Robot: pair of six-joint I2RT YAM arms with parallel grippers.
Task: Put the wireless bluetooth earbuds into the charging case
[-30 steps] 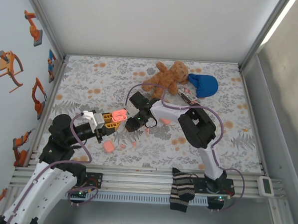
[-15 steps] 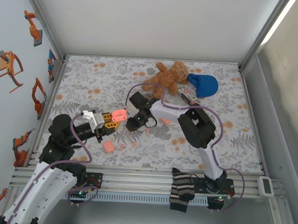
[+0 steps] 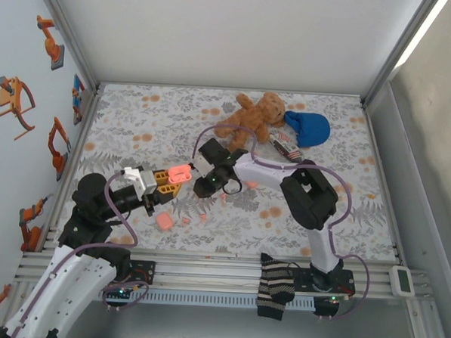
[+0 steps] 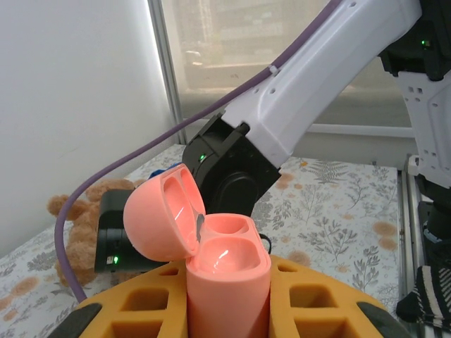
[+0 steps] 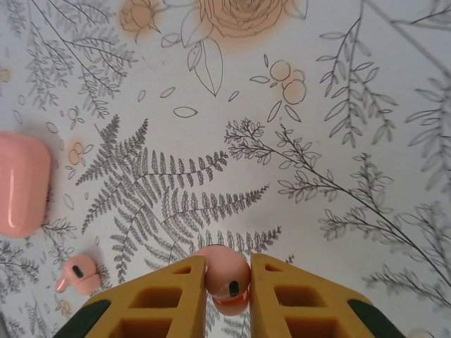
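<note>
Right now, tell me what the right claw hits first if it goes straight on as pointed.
Most likely the bare fern-printed tablecloth. The right claw, shut on an earbud, points down at it; the closed pink case and a loose earbud lie off to one side. Depth unclear.

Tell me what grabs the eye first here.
An open salmon-pink plastic charging case sits clamped in the left end effector, lid flipped back. Close by, the right end effector pinches a tiny salmon-pink earbud over the floral table. A brown teddy bear lies at the far side.
</note>
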